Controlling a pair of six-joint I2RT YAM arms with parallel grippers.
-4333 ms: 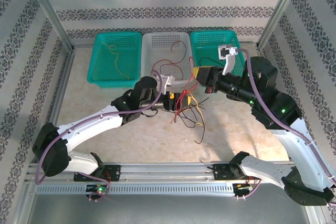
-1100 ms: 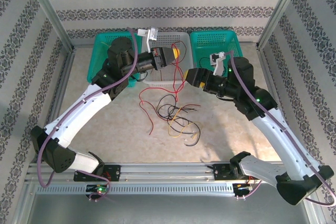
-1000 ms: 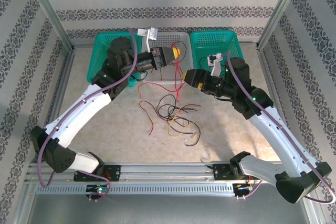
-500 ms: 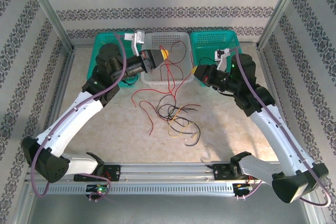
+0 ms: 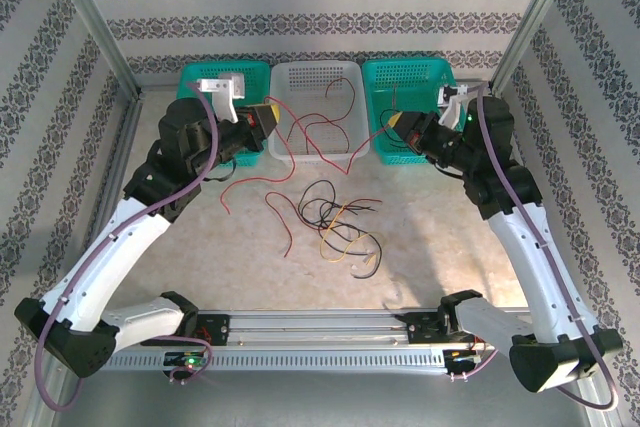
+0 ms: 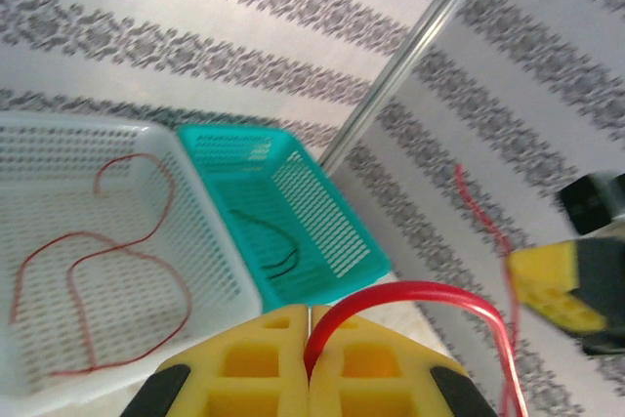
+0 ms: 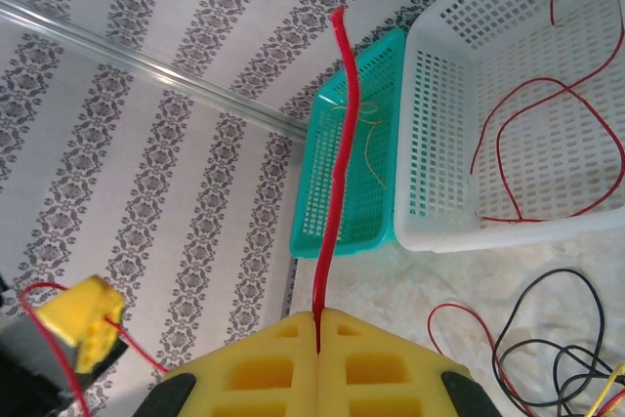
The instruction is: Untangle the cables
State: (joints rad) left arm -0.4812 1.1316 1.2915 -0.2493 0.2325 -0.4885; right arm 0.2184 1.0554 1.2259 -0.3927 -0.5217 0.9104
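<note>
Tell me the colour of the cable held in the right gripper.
Red. The right wrist view shows the cable best, clamped in the right gripper.

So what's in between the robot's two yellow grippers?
A thin red cable, pinched by both the left gripper and the right gripper. The top view shows it sagging between them over the white plastic basket.
</note>
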